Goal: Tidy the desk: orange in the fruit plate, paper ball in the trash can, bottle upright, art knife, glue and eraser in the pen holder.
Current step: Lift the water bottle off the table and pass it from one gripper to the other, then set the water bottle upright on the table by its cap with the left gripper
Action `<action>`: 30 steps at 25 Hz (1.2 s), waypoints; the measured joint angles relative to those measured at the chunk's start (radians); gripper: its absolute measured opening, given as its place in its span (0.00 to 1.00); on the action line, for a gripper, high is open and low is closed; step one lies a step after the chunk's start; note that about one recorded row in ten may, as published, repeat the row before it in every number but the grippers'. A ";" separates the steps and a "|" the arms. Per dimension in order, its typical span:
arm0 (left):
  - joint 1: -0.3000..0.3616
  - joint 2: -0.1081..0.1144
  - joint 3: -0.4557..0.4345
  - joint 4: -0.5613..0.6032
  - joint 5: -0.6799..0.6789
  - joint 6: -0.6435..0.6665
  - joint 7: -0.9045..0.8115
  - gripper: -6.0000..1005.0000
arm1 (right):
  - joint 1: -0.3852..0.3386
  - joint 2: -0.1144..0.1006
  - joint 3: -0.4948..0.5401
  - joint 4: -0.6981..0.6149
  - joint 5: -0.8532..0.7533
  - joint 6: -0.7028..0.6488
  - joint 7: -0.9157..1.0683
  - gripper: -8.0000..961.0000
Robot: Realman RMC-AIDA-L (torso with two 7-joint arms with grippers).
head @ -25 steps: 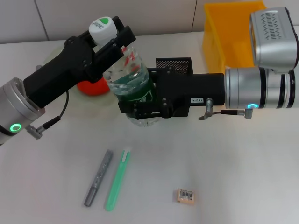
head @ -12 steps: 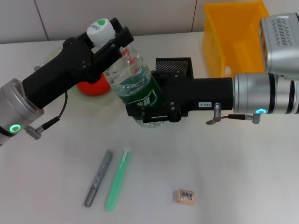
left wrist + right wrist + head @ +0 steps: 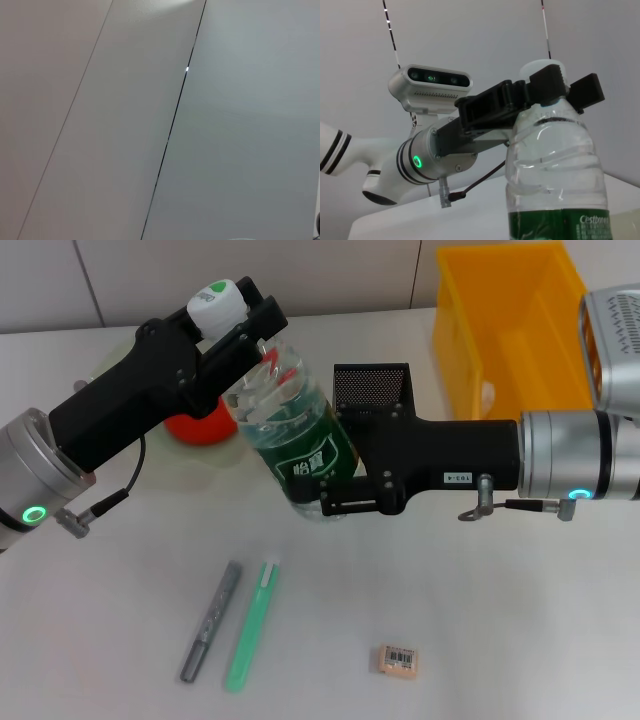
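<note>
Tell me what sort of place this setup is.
Likely a staged desk workspace for robot practice: a plain white table holding stationery such as an eraser and a black mesh pen holder, with a yellow trash can against a bare panelled wall.

Black boxy forearms; silver wrist cuffs with green and blue ring lights; thin black cables; white label.

I've got both arms in, meeting mid-frame. Left arm comes from the near-left edge, angled up and away; its left pincer is clamped on the bottle neck, just under the cap, fingers either side. Right arm reaches across horizontally from the right edge, wrist ring lit blue; right pincer sits at the bottle's lower body, fingers touching it, but grip state I can't make out.
</note>
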 joint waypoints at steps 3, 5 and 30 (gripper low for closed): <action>0.003 0.000 -0.001 -0.001 0.000 0.003 0.000 0.43 | -0.009 0.000 0.002 -0.005 0.000 -0.011 0.000 0.80; 0.007 0.000 -0.002 0.001 0.000 0.005 0.000 0.43 | -0.017 0.000 0.002 -0.010 0.000 -0.014 0.000 0.80; 0.012 0.000 -0.003 0.001 -0.005 0.006 0.018 0.43 | -0.083 -0.001 0.032 -0.036 -0.002 -0.060 -0.008 0.80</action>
